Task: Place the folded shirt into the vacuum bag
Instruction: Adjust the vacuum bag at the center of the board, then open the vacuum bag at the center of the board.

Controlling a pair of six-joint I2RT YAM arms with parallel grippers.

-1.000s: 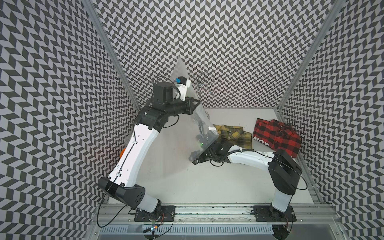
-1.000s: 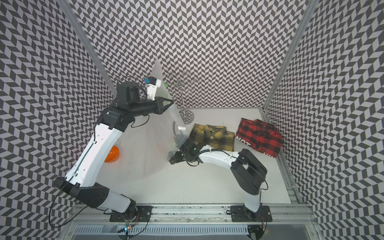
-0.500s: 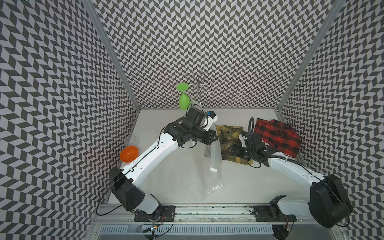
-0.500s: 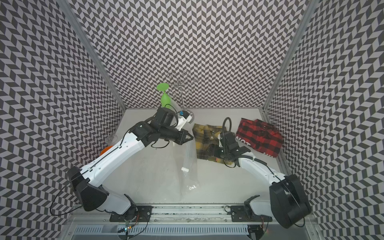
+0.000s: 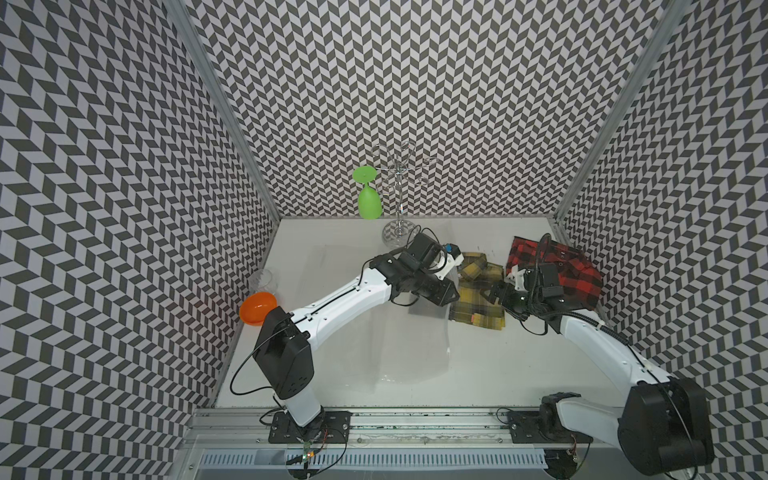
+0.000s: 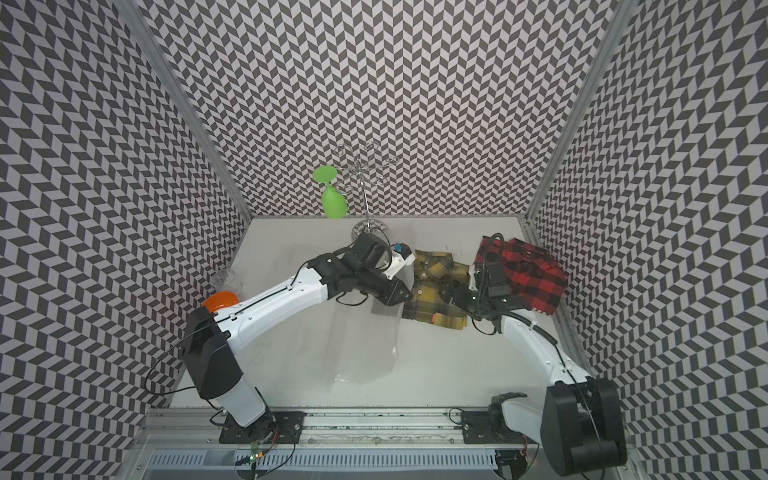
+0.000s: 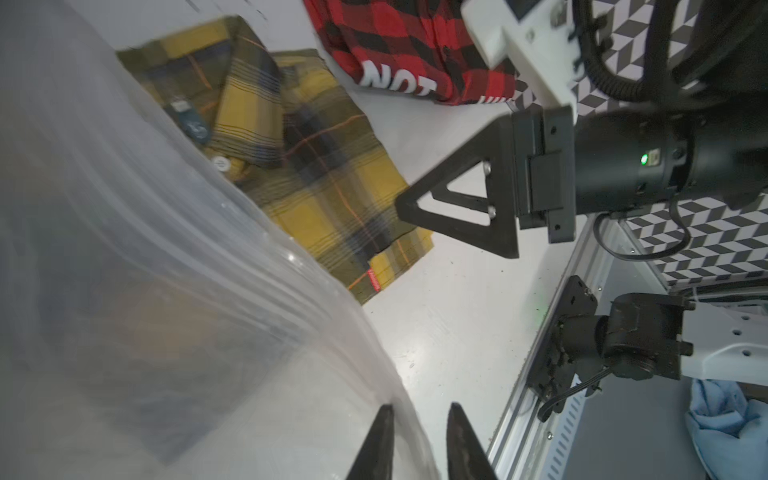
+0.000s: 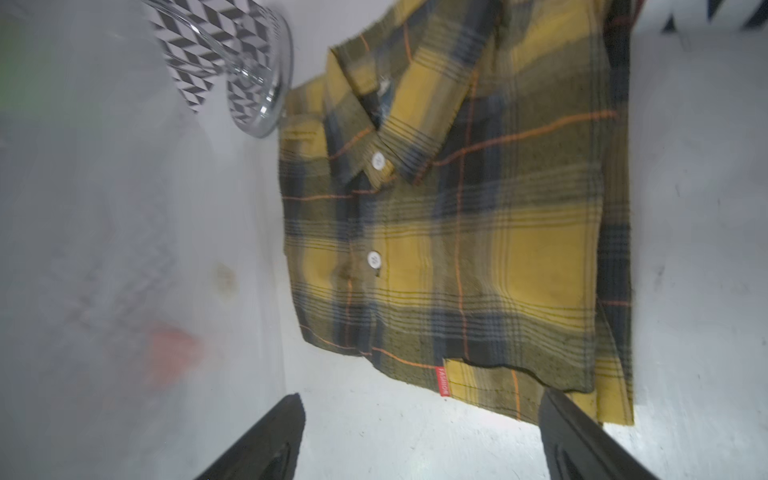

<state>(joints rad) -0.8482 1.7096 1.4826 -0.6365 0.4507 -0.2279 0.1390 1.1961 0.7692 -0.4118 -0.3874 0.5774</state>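
Folded yellow plaid shirt lies flat on bench, between vacuum bag and red shirt. Soft, light, limp; likely unfolds if one layer is pinched, so take the whole stacked hem. Right tool wide open at that hem. Left tool: jaws slightly parted, slippery bag film between them.

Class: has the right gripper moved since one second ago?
Yes: the right gripper crossed the yellow plaid shirt, toward the unmoved red checked shirt.
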